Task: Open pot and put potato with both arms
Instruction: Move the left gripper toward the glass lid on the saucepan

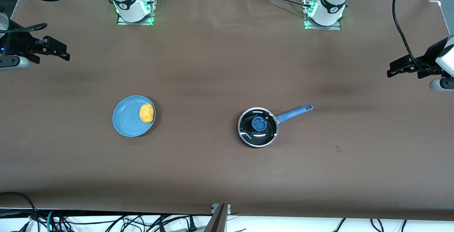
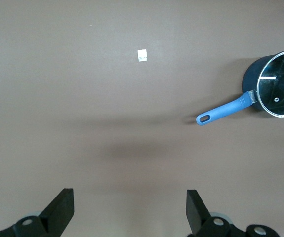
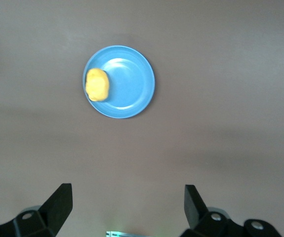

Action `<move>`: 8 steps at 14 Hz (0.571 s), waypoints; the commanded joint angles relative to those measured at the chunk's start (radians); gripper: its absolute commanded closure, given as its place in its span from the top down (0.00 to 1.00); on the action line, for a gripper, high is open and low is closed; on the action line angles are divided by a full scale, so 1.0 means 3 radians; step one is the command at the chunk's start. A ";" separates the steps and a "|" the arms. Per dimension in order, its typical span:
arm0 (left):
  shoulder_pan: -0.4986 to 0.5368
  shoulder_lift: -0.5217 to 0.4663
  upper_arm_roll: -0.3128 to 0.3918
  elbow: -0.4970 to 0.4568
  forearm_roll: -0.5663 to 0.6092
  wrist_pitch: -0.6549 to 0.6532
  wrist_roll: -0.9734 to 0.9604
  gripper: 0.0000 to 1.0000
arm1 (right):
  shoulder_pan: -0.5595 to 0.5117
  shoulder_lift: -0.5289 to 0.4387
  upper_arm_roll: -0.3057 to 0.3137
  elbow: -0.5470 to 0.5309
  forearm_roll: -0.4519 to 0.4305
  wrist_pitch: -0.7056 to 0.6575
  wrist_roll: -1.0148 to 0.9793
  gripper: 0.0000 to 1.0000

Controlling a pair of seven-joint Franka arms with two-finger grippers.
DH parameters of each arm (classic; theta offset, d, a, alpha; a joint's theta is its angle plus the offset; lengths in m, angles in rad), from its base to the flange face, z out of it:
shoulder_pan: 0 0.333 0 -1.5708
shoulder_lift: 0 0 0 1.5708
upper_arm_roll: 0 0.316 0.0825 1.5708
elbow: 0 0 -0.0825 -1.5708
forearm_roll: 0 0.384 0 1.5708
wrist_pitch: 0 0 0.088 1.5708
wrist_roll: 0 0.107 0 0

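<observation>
The black pot (image 1: pixel 258 127) stands on the table with its glass lid (image 1: pixel 258 125) on it, blue knob (image 1: pixel 259 123) up, blue handle (image 1: pixel 295 113) pointing toward the left arm's end. It also shows in the left wrist view (image 2: pixel 275 85). The yellow-orange potato (image 1: pixel 147 113) lies on the blue plate (image 1: pixel 127 122), toward the right arm's end; the right wrist view shows the potato (image 3: pixel 97 85) too. My left gripper (image 1: pixel 399 68) hangs open and empty high at the left arm's end of the table. My right gripper (image 1: pixel 56 50) hangs open and empty high at the right arm's end.
The brown table cover (image 1: pixel 212 65) runs bare between plate and pot. A small white tag (image 2: pixel 142 55) lies on the cover near the pot's handle. Cables hang below the table's near edge (image 1: pixel 106 221).
</observation>
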 commanded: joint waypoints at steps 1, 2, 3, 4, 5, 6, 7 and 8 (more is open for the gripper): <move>0.0016 -0.0028 0.0003 -0.0014 0.0040 -0.0027 0.0040 1.00 | -0.0026 0.0047 -0.0002 0.0092 0.0119 0.0029 -0.0028 1.00; 0.0016 -0.0033 0.0003 -0.0014 0.0050 -0.0027 0.0035 1.00 | -0.0031 0.0047 -0.0002 0.0092 0.0120 0.0034 -0.0028 1.00; 0.0016 -0.0033 0.0003 -0.0014 0.0055 -0.0027 0.0035 1.00 | -0.0031 0.0047 -0.0007 0.0092 0.0120 0.0034 -0.0033 1.00; 0.0011 -0.0028 0.0003 -0.0014 0.0040 -0.0027 0.0040 1.00 | -0.0031 0.0047 -0.0007 0.0092 0.0120 0.0034 -0.0033 1.00; 0.0016 -0.0028 -0.0002 -0.0044 0.0024 -0.0027 0.0056 1.00 | -0.0036 0.0047 -0.0012 0.0092 0.0120 0.0034 -0.0033 1.00; 0.0011 -0.0018 -0.0012 -0.0070 0.0029 -0.0027 0.0056 1.00 | -0.0046 0.0047 -0.0012 0.0092 0.0145 0.0034 -0.0033 1.00; -0.0004 -0.0013 -0.0023 -0.0121 0.0060 -0.0022 0.0046 1.00 | -0.0061 0.0047 -0.0012 0.0092 0.0186 0.0039 -0.0033 1.00; -0.0009 0.0033 -0.0028 -0.0136 0.0014 0.0003 -0.0005 1.00 | -0.0061 0.0047 -0.0012 0.0092 0.0206 0.0039 -0.0033 1.00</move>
